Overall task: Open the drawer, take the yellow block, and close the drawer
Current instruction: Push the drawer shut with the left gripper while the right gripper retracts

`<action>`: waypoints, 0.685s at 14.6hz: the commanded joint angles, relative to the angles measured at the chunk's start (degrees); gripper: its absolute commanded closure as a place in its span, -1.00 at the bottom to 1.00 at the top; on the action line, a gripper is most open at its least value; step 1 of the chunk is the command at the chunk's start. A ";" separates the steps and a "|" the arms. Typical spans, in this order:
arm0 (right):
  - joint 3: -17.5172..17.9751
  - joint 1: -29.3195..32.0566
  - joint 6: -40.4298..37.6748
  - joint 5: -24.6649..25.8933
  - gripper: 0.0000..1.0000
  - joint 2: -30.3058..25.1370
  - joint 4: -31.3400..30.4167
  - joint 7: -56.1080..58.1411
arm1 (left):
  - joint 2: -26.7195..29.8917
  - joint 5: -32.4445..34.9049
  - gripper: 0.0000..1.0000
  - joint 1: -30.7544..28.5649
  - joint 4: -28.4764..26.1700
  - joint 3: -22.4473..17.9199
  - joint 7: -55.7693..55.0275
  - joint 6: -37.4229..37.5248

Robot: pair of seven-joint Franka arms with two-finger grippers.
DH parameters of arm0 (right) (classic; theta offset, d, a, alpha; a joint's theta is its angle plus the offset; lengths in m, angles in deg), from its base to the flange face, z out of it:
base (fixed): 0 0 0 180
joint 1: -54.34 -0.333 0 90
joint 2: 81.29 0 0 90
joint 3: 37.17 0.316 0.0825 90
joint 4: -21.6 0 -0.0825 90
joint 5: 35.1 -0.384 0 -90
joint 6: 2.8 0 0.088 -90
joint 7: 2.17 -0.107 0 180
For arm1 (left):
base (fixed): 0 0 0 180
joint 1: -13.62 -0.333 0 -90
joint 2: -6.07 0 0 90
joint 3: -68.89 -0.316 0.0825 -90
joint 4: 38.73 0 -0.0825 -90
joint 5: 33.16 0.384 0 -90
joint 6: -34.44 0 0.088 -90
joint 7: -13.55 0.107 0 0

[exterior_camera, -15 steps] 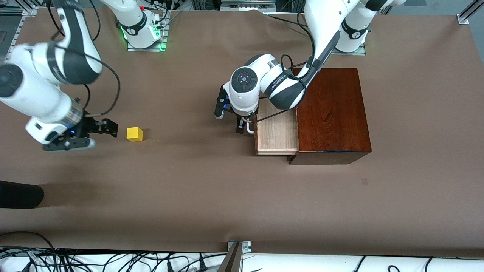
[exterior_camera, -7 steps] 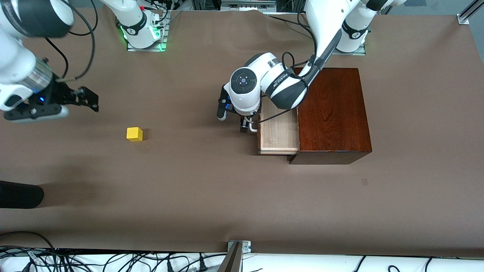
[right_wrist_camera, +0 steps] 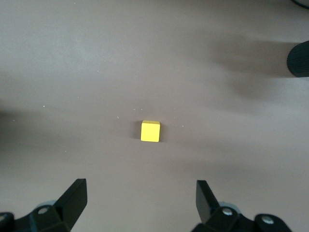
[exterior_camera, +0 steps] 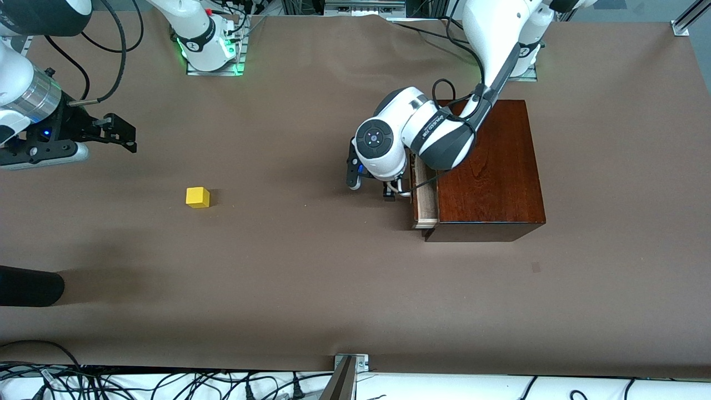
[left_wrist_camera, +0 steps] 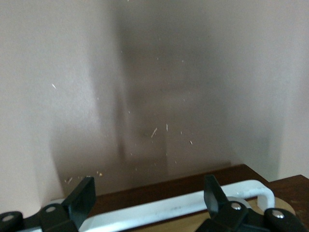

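The yellow block (exterior_camera: 198,197) sits on the bare table toward the right arm's end, and it also shows in the right wrist view (right_wrist_camera: 150,131). My right gripper (exterior_camera: 119,133) is open and empty, up in the air, and the block lies apart from its fingertips (right_wrist_camera: 75,195). The drawer (exterior_camera: 425,203) of the dark reddish-brown wooden box (exterior_camera: 491,172) sticks out only a little, showing a strip of pale wood. My left gripper (exterior_camera: 390,190) is open at the drawer's front. Its fingers (left_wrist_camera: 84,198) stand wide apart along the white bar handle (left_wrist_camera: 169,208).
A black rounded object (exterior_camera: 28,286) lies at the table's edge at the right arm's end, nearer to the front camera than the block; it also shows in the right wrist view (right_wrist_camera: 299,58). Cables and a metal bracket (exterior_camera: 350,362) run along the front edge.
The drawer has slid from about half out to nearly in, with my left gripper moving along with its handle. My right gripper has risen and drawn away from the yellow block.
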 commanded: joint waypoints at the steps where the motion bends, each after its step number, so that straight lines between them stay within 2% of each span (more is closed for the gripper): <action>1: 0.32 0.48 -1.43 -0.61 -1.00 0.89 2.66 0.94 | 3.02 1.52 -1.00 0.01 -2.56 -1.38 0.90 2.24; 5: 0.14 0.74 -1.43 -0.87 -1.00 0.89 3.10 0.68 | 3.11 1.60 -1.00 -0.08 -2.64 -3.76 0.90 2.51; 8: 0.14 0.74 -1.35 -0.78 -1.00 0.97 3.10 1.20 | 3.11 7.39 -1.00 0.18 -2.56 -4.11 0.64 5.66; 10: 0.14 0.74 -1.08 -0.78 -1.00 0.97 3.28 1.20 | 3.11 7.49 -1.00 0.09 -2.56 -4.11 0.63 5.85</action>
